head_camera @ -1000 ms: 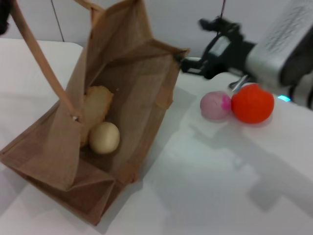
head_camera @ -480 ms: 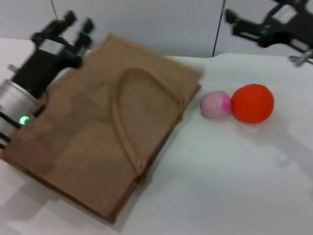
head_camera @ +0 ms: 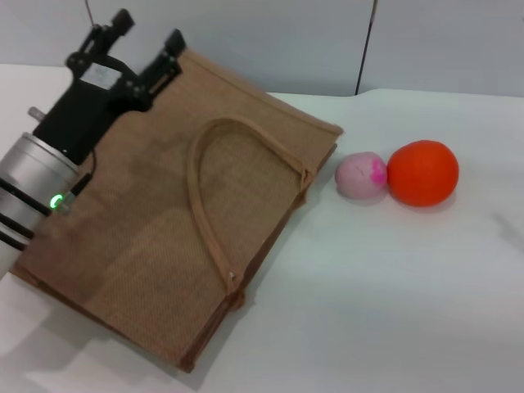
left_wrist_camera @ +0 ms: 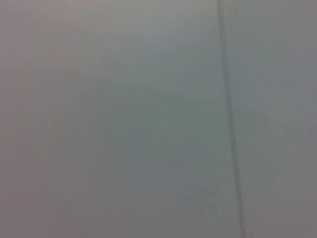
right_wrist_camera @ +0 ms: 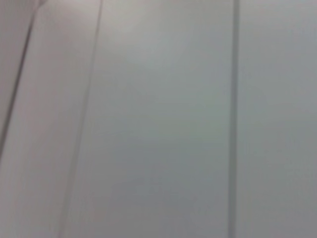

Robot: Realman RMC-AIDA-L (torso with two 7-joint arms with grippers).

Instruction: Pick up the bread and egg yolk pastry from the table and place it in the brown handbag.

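Two decoys, a pink ball (head_camera: 361, 176) and an orange ball (head_camera: 422, 173), sit right of your brown handbag (head_camera: 164, 246), which lies flat, hiding any bread or pastry. Your left gripper (head_camera: 137, 47) hovers at its far-left corner, jaws apart, holding nothing.

The head view looks forward and down from above onto the white desk (head_camera: 393, 311), close enough that the brown handbag (head_camera: 164, 246) fills its left half, with a grey panelled wall (head_camera: 270, 41) behind. Both wrist views face only such grey panelling with dark seams, sharing no desk item with the head view.
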